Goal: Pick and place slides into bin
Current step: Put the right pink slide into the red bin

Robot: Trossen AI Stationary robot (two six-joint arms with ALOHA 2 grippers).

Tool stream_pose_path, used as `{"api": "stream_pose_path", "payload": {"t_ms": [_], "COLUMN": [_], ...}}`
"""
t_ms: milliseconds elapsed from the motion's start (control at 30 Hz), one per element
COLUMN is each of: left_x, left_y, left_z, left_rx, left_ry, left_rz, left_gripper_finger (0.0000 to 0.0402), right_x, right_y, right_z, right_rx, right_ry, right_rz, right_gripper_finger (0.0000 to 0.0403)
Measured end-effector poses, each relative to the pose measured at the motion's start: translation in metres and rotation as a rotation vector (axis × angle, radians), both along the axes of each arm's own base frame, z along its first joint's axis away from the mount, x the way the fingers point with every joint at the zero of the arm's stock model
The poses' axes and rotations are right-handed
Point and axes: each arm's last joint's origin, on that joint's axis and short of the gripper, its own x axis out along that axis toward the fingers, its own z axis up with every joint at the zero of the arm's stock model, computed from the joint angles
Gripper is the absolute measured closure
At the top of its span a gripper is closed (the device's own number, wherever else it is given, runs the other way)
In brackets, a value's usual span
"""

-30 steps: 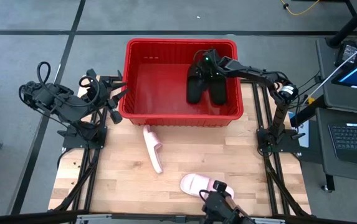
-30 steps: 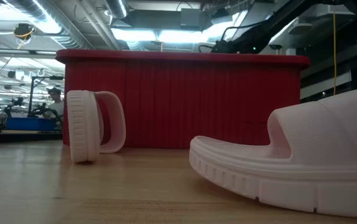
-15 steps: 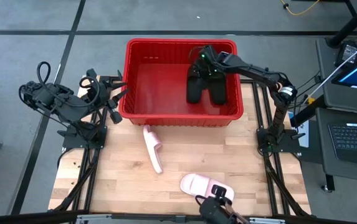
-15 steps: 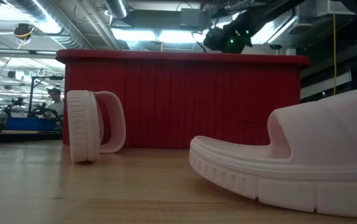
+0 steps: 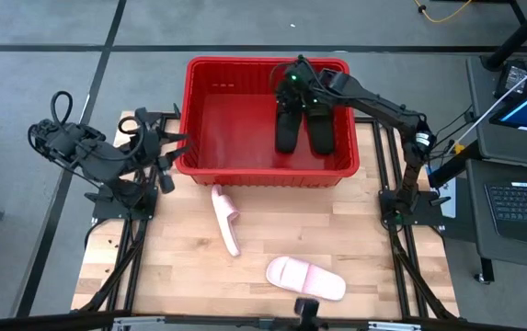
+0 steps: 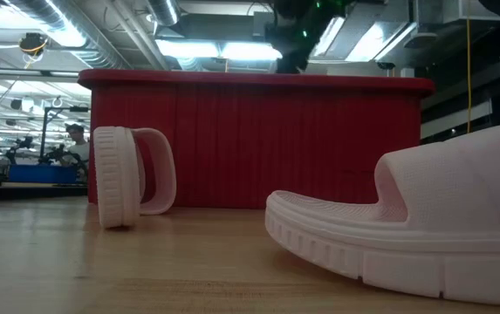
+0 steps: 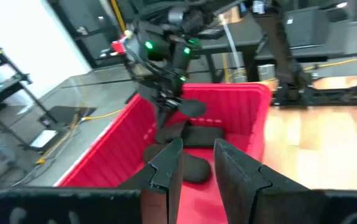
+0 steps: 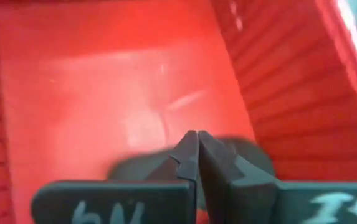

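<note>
You can see that the two black slides already lie side by side on the floor of the red bin, in its right half, so this part of the job looks done. The right gripper hangs above them, over the far side of the bin, and its fingers are pressed together with nothing between them; I judge that it has nothing more to do there. The left gripper waits just outside the left wall of the bin, with its fingers a little apart and empty. The two pink slides are not yet in the bin. One pink slide stands on its edge on the table, near the front wall of the bin, and the other pink slide lies flat, closer to the front edge of the table. The one on its edge may be harder for you to grasp, because it can tip over. The table is pale wood and it stands on a grey floor. In the low view, the room behind is a workshop with ceiling lights, and a person is far at the back.
</note>
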Motion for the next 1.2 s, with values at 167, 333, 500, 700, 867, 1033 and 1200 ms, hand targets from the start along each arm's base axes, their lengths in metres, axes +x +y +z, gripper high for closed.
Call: {"api": "stream_pose_path", "payload": {"t_ms": [167, 333, 500, 700, 867, 1033, 1200], "left_x": [-0.005, -0.008, -0.009, -0.009, -0.008, -0.008, -0.002], "left_y": [-0.006, -0.013, -0.02, -0.03, -0.043, -0.049, -0.06], "left_z": [0.0, -0.005, -0.014, -0.021, -0.025, -0.026, -0.03], "left_rx": [-0.009, -0.038, -0.067, -0.087, -0.09, -0.086, -0.081], "left_ry": [0.02, 0.094, 0.183, 0.259, 0.294, 0.298, 0.309], "left_rz": [-0.1, -0.253, -0.342, -0.402, -0.482, -0.505, -0.496], "left_gripper_finger": [0.0316, 0.0316, 0.0324, 0.0376, 0.0398, 0.04, 0.04], "right_x": [0.012, 0.021, 0.028, 0.028, 0.021, 0.012, 0.003], "right_y": [0.035, 0.075, 0.116, 0.168, 0.214, 0.257, 0.295], "right_z": [0.027, 0.047, 0.055, 0.049, 0.044, 0.04, 0.043], "right_rx": [-0.022, -0.009, -0.01, -0.074, -0.004, 0.059, 0.102], "right_ry": [-0.045, -0.088, -0.093, 0.006, 0.054, 0.081, 0.056], "right_rz": [0.091, 0.168, 0.245, 0.174, 0.187, 0.21, 0.256], "right_gripper_finger": [0.0398, 0.0391, 0.0399, 0.0394, 0.0398, 0.0392, 0.0399]}}
